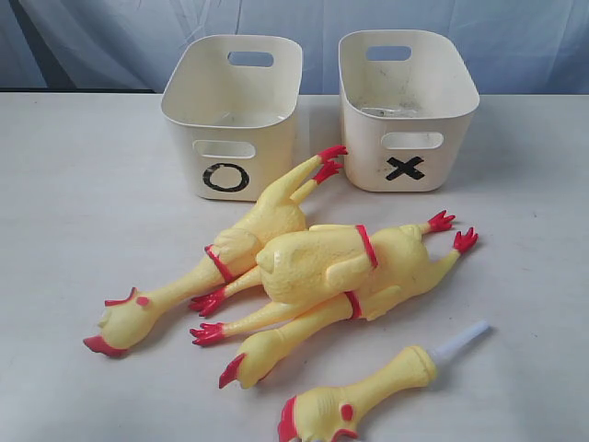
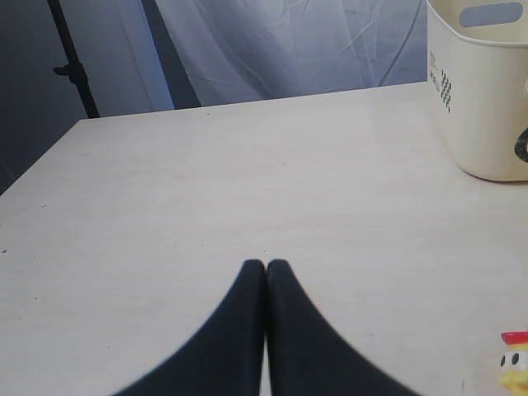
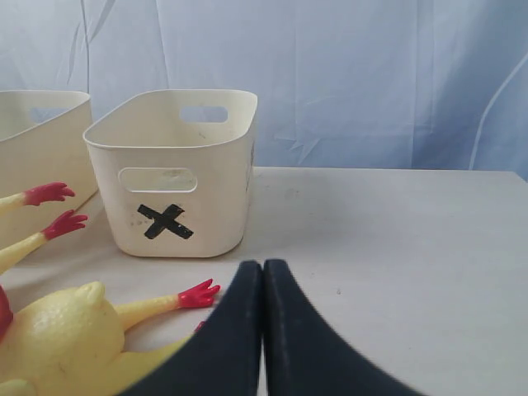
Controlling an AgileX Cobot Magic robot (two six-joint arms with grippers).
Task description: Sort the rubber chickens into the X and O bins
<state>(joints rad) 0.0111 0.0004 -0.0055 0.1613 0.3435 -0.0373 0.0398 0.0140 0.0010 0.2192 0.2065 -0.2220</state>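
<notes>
Left gripper (image 2: 266, 264): we record black jaws pressed together tip to tip, gripping nothing, over the pale table (image 2: 206, 190). Ahead of these jaws and off to one side stands the O bin (image 2: 483, 91), cream and upright, only partly in the left wrist view. Level with the jaws and well out to that same side, we note one chicken head (image 2: 513, 363). Right gripper (image 3: 262, 264): jaws likewise pressed together, gripping nothing. Ahead of them and off to one side stands the X bin (image 3: 177, 169), upright, its black mark facing the jaws. The O bin stands on the X bin's far side, near it but apart. Just beside the right tips lies a red foot (image 3: 198, 293); we cannot tell whether it touches them. Chickens (image 1: 304, 262): we count four, all on the table before the bins. Three long ones lie in an overlapping heap, and one pair of feet points toward the gap between the bins. The short chicken (image 1: 368, 396) lies apart from the heap, its white tube (image 1: 460, 339) pointing away from its head.
</notes>
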